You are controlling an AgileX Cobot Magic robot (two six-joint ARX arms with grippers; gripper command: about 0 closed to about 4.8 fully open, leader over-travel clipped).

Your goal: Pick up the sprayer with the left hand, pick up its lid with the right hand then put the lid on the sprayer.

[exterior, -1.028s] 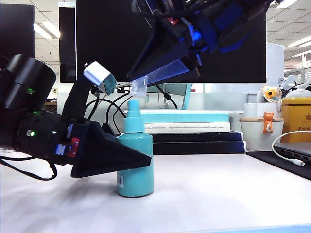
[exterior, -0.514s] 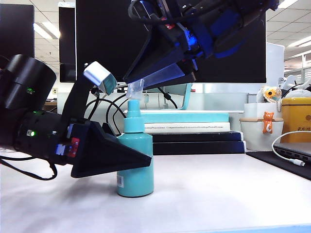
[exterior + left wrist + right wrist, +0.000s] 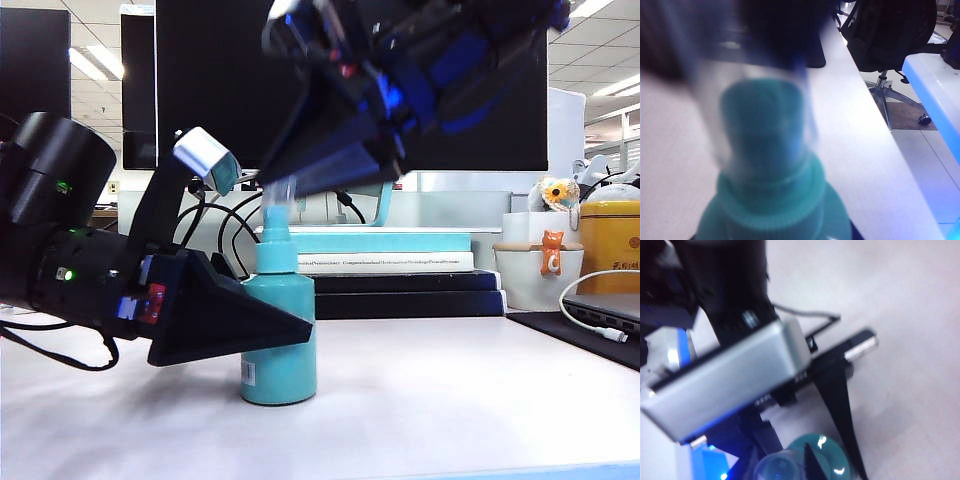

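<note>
The teal sprayer [image 3: 279,345] stands upright on the white table [image 3: 450,400]. My left gripper [image 3: 300,326] is shut on its body from the left. My right gripper [image 3: 276,186] reaches down from the upper right, shut on the clear lid [image 3: 281,191], which sits at the tip of the nozzle [image 3: 275,240]. In the left wrist view the blurred lid [image 3: 707,110] surrounds the upper nozzle [image 3: 762,130], above the sprayer's shoulder [image 3: 775,212]. The right wrist view shows the lid [image 3: 782,466] between that gripper's fingers [image 3: 810,464], over the sprayer [image 3: 832,460].
Behind the sprayer lie stacked books [image 3: 400,262] under a dark monitor [image 3: 220,80], with black cables [image 3: 230,225] beside them. At the right stand a white cup with an orange cat [image 3: 530,262], a yellow tin [image 3: 612,245] and a laptop with a white cable [image 3: 595,312].
My right gripper has come down and slightly left with the lid, from just above the nozzle onto its tip. The left gripper and sprayer have stayed put.
</note>
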